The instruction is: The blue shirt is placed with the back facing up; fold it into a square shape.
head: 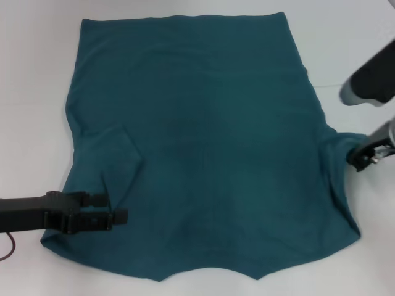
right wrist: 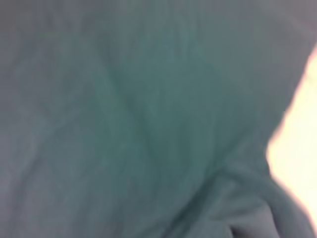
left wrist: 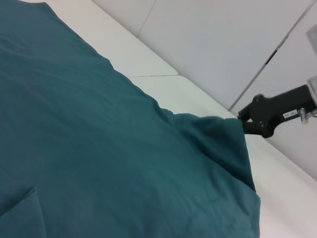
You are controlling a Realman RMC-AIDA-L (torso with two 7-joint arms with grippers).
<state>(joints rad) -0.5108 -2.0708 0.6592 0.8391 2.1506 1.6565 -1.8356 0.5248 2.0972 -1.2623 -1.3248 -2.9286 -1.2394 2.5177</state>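
Observation:
The blue shirt (head: 210, 154) lies spread flat on the white table, plain side up, its hem at the far end. Its left sleeve (head: 117, 163) is folded inward onto the body. Low over the near left part of the cloth, my left gripper (head: 110, 208) points inward, open, with nothing between its fingers. My right gripper (head: 357, 155) is at the tip of the right sleeve (head: 339, 145) and shut on it. In the left wrist view that sleeve (left wrist: 218, 136) rises in a peak to the right gripper (left wrist: 245, 124). The right wrist view is filled with the shirt (right wrist: 148, 124).
Bare white table (head: 37, 92) surrounds the shirt on the left, right and far sides. A grey part of the right arm (head: 370, 83) hangs above the table's right side. A pale wall (left wrist: 223, 39) stands behind the table's edge.

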